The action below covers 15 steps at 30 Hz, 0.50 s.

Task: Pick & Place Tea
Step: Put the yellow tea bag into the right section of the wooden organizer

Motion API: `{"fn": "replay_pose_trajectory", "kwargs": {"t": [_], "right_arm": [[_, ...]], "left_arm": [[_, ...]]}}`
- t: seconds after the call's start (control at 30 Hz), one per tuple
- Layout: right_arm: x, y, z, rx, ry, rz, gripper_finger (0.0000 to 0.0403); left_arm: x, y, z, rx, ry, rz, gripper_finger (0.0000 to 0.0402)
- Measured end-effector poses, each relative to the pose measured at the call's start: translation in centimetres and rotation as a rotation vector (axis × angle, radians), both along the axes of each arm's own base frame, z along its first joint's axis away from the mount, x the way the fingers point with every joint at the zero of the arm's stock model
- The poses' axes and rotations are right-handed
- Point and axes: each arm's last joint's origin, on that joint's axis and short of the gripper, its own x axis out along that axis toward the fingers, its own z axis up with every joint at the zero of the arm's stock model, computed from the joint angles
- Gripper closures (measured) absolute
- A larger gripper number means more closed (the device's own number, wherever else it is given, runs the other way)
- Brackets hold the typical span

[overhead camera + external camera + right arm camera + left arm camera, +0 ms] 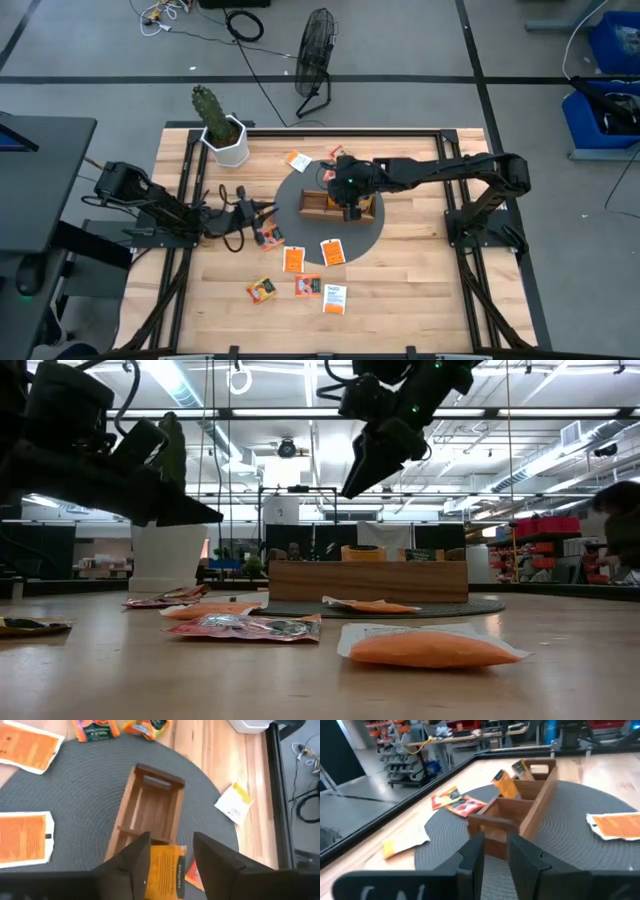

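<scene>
A brown wooden tray (322, 205) stands on a round grey mat (372, 236). My right gripper (170, 840) hangs open above the tray's middle, touching nothing. Below it an orange tea sachet (164, 869) stands in the tray's middle compartment. One more sachet leans in the tray's right end. Other tea sachets lie flat on the mat and the wood: orange ones (293, 259) (332, 252), a white one (334, 298) and several more. My left gripper (495, 845) hovers left of the mat (260, 212), narrowly open with nothing between its fingers.
A cactus in a white pot (224, 138) stands at the table's far left. Black frame rails (470, 215) run along both sides of the table. Sachets (298, 160) lie beyond the tray at the mat's far edge. A fan (316, 58) stands on the floor beyond the table.
</scene>
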Motion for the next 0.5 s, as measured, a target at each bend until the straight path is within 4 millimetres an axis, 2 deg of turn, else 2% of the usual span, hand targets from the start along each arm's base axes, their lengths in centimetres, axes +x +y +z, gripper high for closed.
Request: {"fn": "replay_pose_trajectory", "kwargs": {"t": [0.3,0.5], "right_arm": [[0.3,0.2,0.2,-0.062,-0.02,0.072,0.0267],[0.5,1.5,-0.8,0.084,-0.112,0.209,0.0286]], "left_arm": [[0.0,-0.1,0.0,0.01,0.008,-0.033,0.0314],[0.0,-0.1,0.0,0.014,0.006,-0.037,0.0314]]}}
